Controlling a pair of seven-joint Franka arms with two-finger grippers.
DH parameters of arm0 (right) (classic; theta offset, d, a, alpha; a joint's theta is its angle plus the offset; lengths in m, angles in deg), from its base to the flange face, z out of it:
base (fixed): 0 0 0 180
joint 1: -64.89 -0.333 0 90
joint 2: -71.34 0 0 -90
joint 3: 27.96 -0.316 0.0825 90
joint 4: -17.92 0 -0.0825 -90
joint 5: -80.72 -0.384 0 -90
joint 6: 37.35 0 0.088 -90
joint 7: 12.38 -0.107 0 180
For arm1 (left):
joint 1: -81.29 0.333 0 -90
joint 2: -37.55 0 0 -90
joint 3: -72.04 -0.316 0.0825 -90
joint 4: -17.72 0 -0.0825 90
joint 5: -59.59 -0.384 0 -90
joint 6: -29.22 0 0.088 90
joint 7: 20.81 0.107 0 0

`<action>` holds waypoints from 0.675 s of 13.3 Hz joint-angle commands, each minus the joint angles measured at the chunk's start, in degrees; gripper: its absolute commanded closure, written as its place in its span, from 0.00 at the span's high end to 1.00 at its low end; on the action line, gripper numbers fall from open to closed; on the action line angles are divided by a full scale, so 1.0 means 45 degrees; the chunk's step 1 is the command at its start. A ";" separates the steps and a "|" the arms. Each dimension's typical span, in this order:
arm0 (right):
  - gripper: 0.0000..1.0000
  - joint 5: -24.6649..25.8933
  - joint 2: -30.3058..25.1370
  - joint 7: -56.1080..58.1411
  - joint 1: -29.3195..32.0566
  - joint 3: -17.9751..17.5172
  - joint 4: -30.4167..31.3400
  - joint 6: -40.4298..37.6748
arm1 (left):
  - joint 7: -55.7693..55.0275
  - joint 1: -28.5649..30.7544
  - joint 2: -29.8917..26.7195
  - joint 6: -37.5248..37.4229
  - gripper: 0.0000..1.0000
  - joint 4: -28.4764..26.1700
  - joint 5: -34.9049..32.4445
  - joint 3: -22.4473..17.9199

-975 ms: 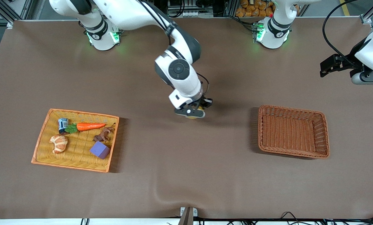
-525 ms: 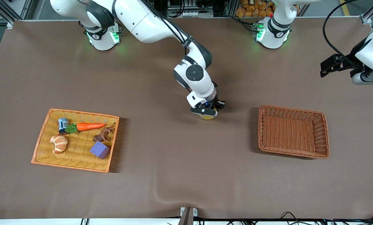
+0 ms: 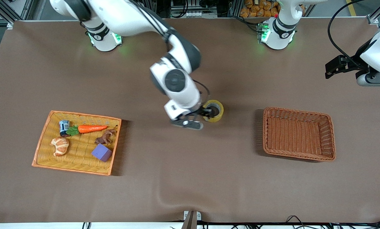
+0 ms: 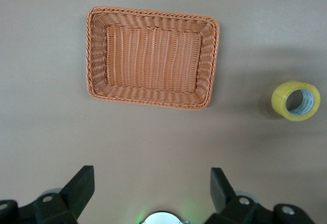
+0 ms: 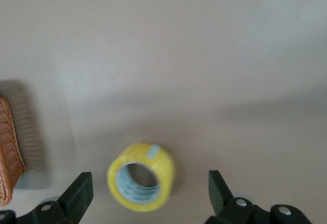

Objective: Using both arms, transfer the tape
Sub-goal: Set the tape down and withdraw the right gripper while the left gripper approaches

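1. Because the tabletop (image 3: 190,178) carries everything here, we begin with it: a brown sheet with the orange tray (image 3: 42,140) of toy food toward the right arm's end and the empty brown wicker basket (image 3: 331,140) toward the left arm's end.
2. We see the right arm (image 3: 139,19) reaching from its base to the middle of the tabletop, while the left arm (image 3: 376,54) waits above the tabletop's edge at its own end.
3. The right gripper (image 3: 206,113) hangs well above the tabletop beside the tape, its fingers (image 5: 79,193) spread wide and holding nothing. The left gripper (image 4: 150,193) is likewise spread and empty, looking down on basket and tape.
4. The tape (image 3: 213,110) rests free on the tabletop between tray and basket, nearer the basket and level with its edge that is farther from the front camera. We judge that the next move turns on this: the tape lies well apart from the left gripper, toward the right arm's end, past the basket, and the left arm must cross that stretch to reach it.
5. The roll sits on one flat face, so its axis points straight up and its hole (image 5: 139,175) opens to the ceiling; being round, it has no long axis. We judge that one finger in the hole and one outside the rim would hold it.
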 commanded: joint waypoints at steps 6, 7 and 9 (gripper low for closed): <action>1.00 0.1340 -0.6435 0.7114 0.5194 0.0062 0.6431 -0.1475 | -0.0356 -0.0446 0.0408 0.0107 1.00 0.0190 0.0238 0.0053; 1.00 0.1477 -0.6827 0.7604 0.5704 0.0081 0.6432 -0.2410 | -0.0356 -0.0506 0.0563 0.0262 1.00 0.0248 0.0238 0.0053; 1.00 0.1693 -0.7706 0.9262 0.7050 0.0062 0.6432 -0.3568 | -0.0356 -0.0583 0.0642 0.0750 1.00 0.0229 0.0316 0.0092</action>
